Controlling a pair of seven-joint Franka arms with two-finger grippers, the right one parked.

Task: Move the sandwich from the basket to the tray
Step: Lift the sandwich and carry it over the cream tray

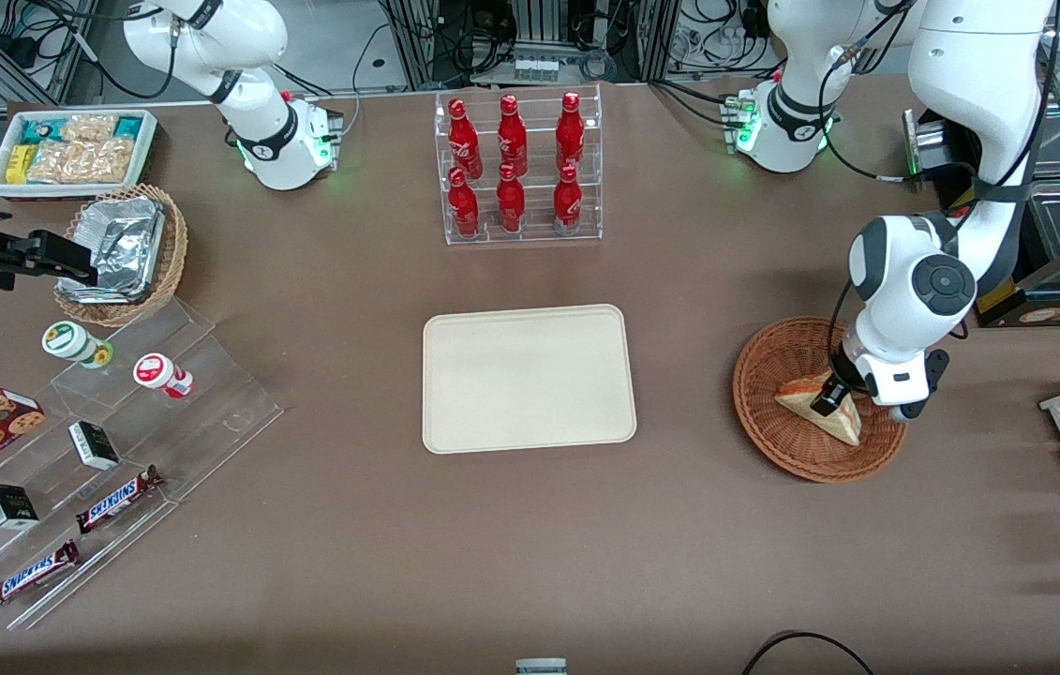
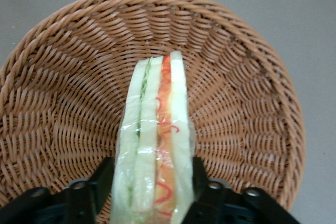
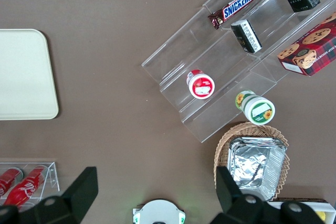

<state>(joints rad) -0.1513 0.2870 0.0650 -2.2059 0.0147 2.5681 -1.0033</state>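
Left wrist view shows the gripper (image 2: 155,192) low inside the round wicker basket (image 2: 247,93), its two black fingers (image 2: 102,179) pressed against the outer bread faces of the sandwich (image 2: 155,135), one on each side, so the jaws stand closed on the wrapped wedge with its orange-red and green filling stripes facing the camera. From the front view the sandwich (image 1: 820,405) sits in the basket (image 1: 773,375) at the working arm's end of the table, the gripper (image 1: 828,398) down on it, and whether the wedge is already clear of the weave or just touching it cannot be told. The grasp step looks complete and the carry not yet begun: the cream tray (image 1: 528,377) lies bare at the table's middle, well apart from the basket. The next move likely calls for a straight lift high enough to clear the basket's raised rim, then a sideways travel toward the parked arm's end until over the tray, then a lowering and release. The soft bread could deform or slip in its film if the squeeze is uneven.
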